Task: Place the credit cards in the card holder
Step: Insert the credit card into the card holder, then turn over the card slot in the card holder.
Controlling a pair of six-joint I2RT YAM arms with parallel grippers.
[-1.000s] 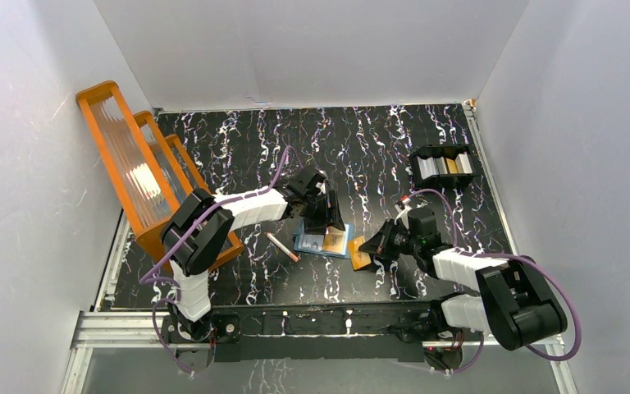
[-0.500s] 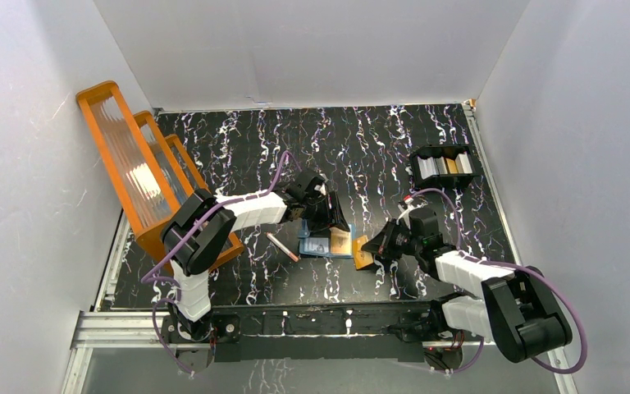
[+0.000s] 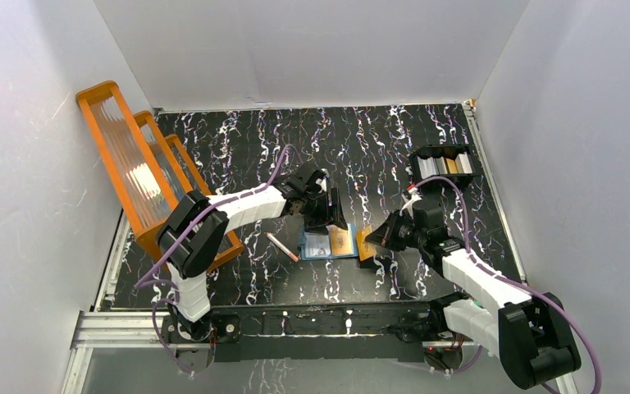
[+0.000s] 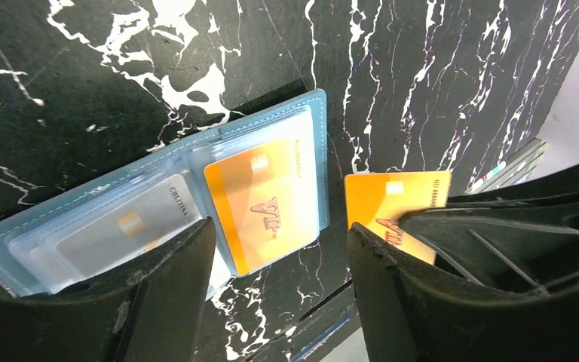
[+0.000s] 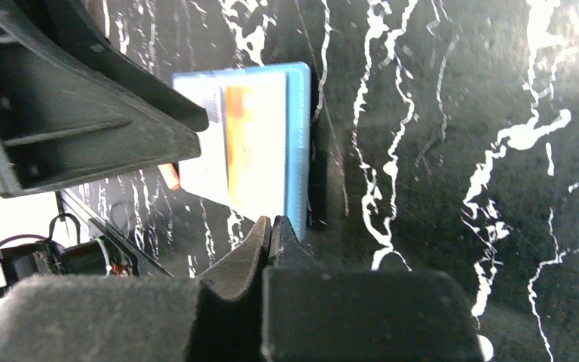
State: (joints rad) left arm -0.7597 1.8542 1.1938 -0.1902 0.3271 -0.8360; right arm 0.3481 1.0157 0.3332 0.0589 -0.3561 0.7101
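Note:
The teal card holder (image 3: 328, 244) lies open on the table, a silver-grey card (image 4: 121, 226) in its left pocket and an orange credit card (image 4: 264, 204) in its right one. My left gripper (image 4: 279, 226) hovers open just above it, fingers astride the holder's right half and holding nothing. Another orange credit card (image 4: 392, 200) sits just past the holder's right edge, gripped by my right gripper (image 3: 380, 238). In the right wrist view those jaws (image 5: 271, 226) are pressed together, with the holder's blue edge (image 5: 298, 143) right ahead.
A black compartmented tray (image 3: 445, 167) with cards stands at the back right. A big orange ribbed rack (image 3: 143, 176) lines the left side. A thin pink stick (image 3: 282, 246) lies left of the holder.
My right arm has risen a little, keeping the orange card beside the holder's right edge. My left gripper has opened a little wider and shifted slightly back.

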